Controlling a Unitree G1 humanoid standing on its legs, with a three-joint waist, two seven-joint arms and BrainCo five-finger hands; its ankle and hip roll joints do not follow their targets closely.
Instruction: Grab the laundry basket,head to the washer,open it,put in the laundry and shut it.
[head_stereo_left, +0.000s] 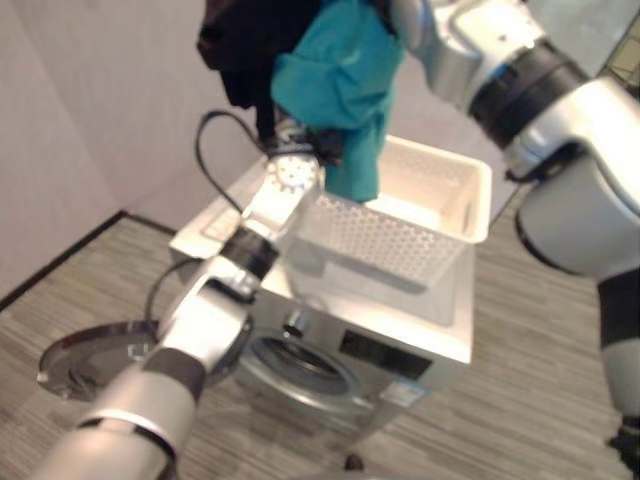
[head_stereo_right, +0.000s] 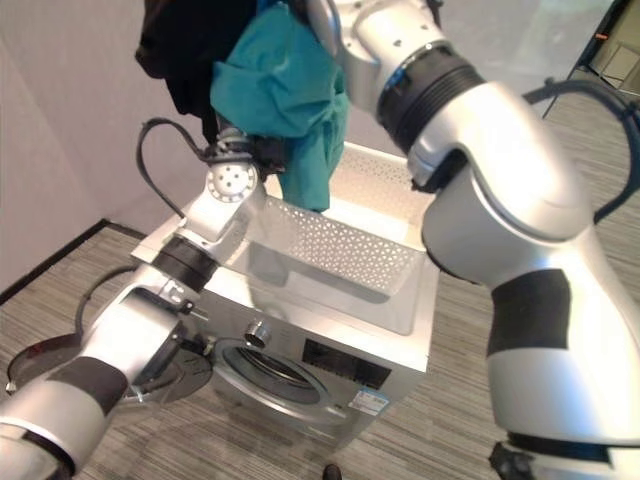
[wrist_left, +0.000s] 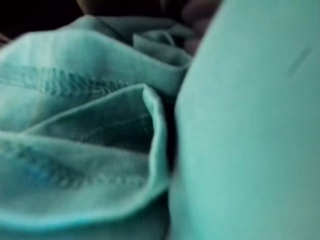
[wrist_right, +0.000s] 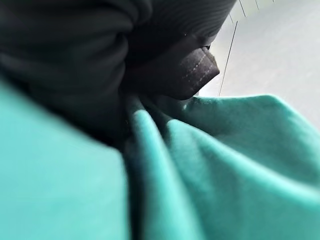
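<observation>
A teal cloth (head_stereo_left: 345, 80) and a black cloth (head_stereo_left: 245, 45) are held up at top centre, above the white basket (head_stereo_left: 400, 225) sat on the washer (head_stereo_left: 330, 350). Both hands are buried in fabric, so their grip can't be made out. Washer door (head_stereo_left: 95, 355) is swung open, lower left.

Two garments hang above the basket: one teal cloth garment (head_stereo_left: 345, 90) and one black cloth garment (head_stereo_left: 250, 50). There is one white perforated plastic laundry basket (head_stereo_left: 400, 240), one silver front-loading washing machine (head_stereo_left: 400, 350), and one round glass washer door (head_stereo_left: 85, 355), swung open.
</observation>
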